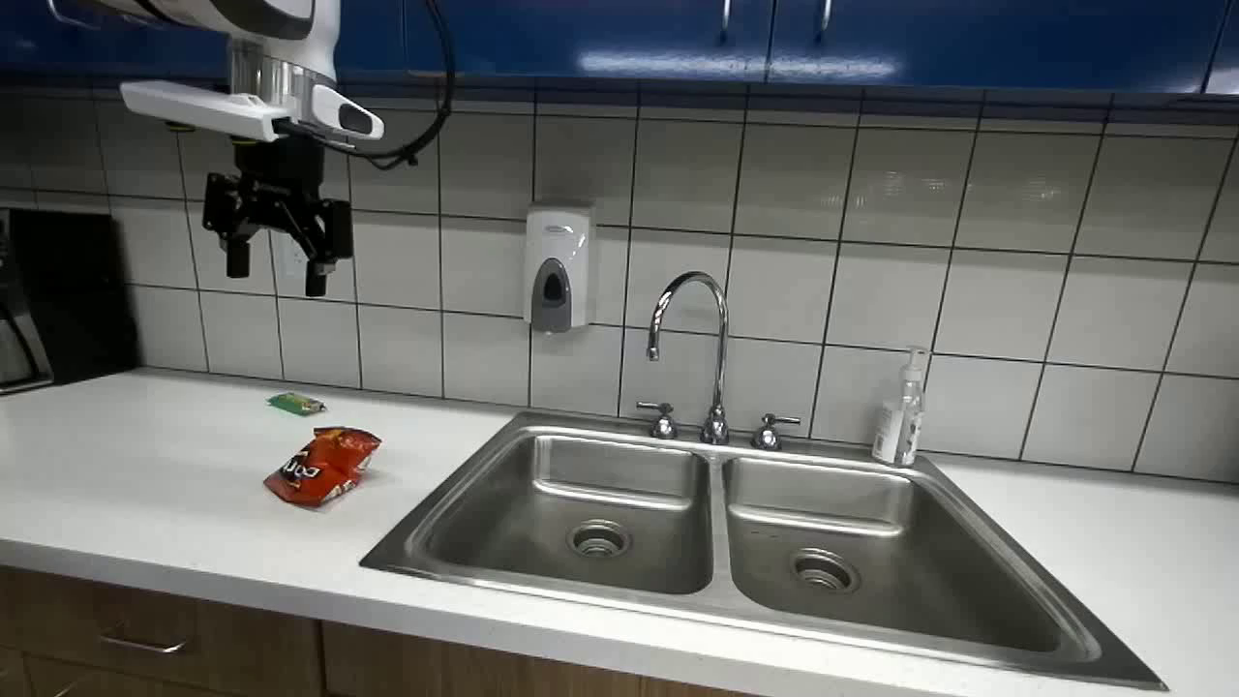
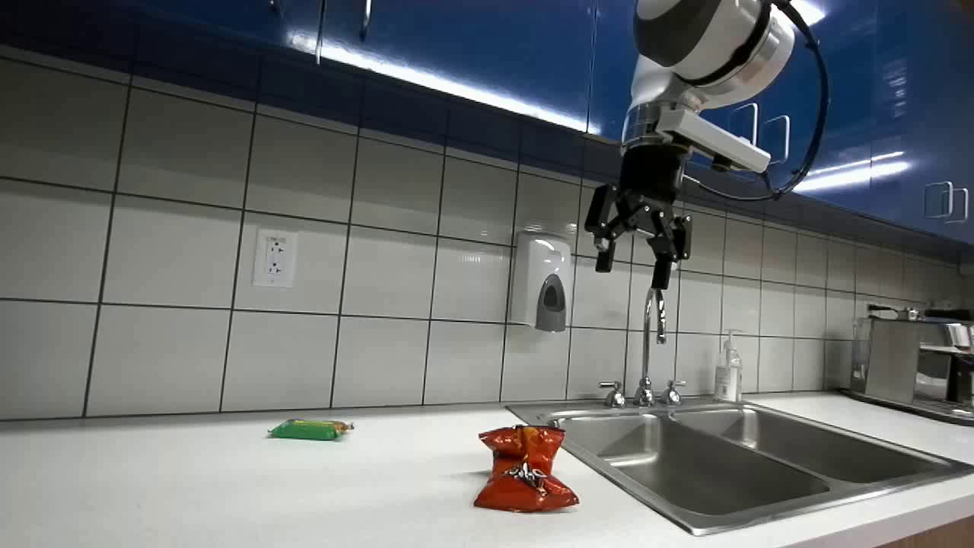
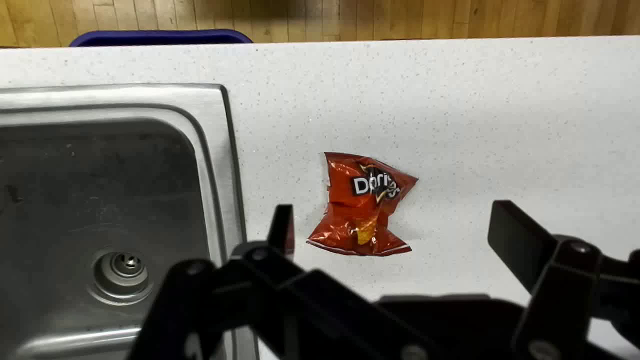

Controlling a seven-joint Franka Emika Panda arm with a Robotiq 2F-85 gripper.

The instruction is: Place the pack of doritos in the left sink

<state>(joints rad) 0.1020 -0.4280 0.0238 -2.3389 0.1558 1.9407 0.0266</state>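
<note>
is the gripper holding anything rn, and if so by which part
Nothing: the gripper is open and raised, and the pack of doritos lies on the counter below, untouched.

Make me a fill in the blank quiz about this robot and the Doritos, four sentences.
The red Doritos bag lies on the white ____.
The gripper is not shut but ____.
The sink basin nearer the bag has a round ____ in its floor.
The small packet apart from the bag is mostly ____.
Missing words: counter; open; drain; green.
</note>
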